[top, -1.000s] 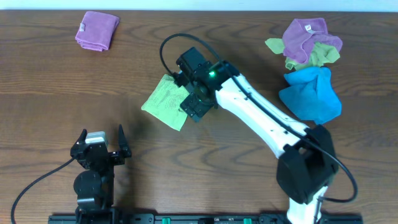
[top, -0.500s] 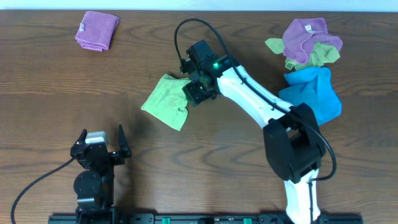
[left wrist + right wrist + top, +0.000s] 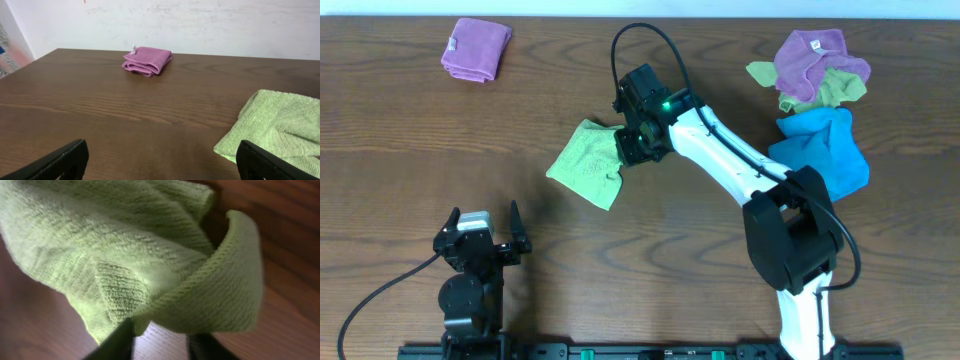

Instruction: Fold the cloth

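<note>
The light green cloth [image 3: 585, 163] lies half-folded left of the table's middle, and it also shows at the right edge of the left wrist view [image 3: 280, 125]. My right gripper [image 3: 632, 148] sits at the cloth's right corner. In the right wrist view the cloth [image 3: 125, 255] fills the frame, with one edge curled up off the wood. My right gripper [image 3: 160, 330] has its jaws drawn close together, the raised cloth edge not yet caught at their tips. My left gripper [image 3: 484, 215] rests near the front left, wide open and empty [image 3: 161, 160], well apart from the cloth.
A folded purple cloth [image 3: 476, 47] lies at the back left, also in the left wrist view [image 3: 148, 60]. At the back right is a pile: a purple cloth [image 3: 815, 55], a green one [image 3: 835, 88] and a blue one [image 3: 820, 150]. The right arm's cable loops above the cloth.
My right gripper lowered at the cloth's right corner and began closing its jaws on the edge. The left arm stayed still.
</note>
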### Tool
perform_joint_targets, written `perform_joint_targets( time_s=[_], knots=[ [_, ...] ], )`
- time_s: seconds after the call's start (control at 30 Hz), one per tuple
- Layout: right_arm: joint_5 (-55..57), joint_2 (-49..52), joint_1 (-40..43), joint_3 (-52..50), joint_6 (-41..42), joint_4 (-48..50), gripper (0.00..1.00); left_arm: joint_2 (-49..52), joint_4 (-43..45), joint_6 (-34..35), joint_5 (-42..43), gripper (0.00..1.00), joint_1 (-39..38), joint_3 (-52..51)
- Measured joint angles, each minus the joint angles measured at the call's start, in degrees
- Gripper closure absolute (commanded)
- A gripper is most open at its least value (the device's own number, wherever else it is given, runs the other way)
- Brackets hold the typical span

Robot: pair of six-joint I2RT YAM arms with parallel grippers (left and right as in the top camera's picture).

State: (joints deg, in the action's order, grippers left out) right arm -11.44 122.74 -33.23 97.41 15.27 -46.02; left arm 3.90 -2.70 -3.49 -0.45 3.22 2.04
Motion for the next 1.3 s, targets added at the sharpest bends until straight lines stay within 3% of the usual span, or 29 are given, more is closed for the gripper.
perform_joint_targets(
  time_s=[0.03, 0.4, 0.77, 0.97, 1.3],
  knots=[
    [0.98, 0.0, 0.0, 0.0, 1.05, 0.04, 0.99, 0.0, 0.0, 0.0, 0.0, 0.04, 0.0, 0.0],
    [7.41, 0.0, 0.0, 1.88, 2.21, 0.0, 0.99, 0.0, 0.0, 0.0, 0.02, 0.05, 0.0, 0.0],
    [6.88, -0.7, 0.0, 26.34, -7.93, -0.28, 0.99, 0.0, 0.0, 0.0, 0.0, 0.05, 0.0, 0.0],
    [14.14, -1.38, 0.13, 35.21, -11.58, -9.73, 0.99, 0.0, 0.0, 0.02, 0.0, 0.04, 0.0, 0.0],
    [33.03, -1.42, 4.79, 35.74, -9.05, -26.58, 0.99, 0.0, 0.0, 0.0, 0.0, 0.05, 0.0, 0.0]
  ],
)
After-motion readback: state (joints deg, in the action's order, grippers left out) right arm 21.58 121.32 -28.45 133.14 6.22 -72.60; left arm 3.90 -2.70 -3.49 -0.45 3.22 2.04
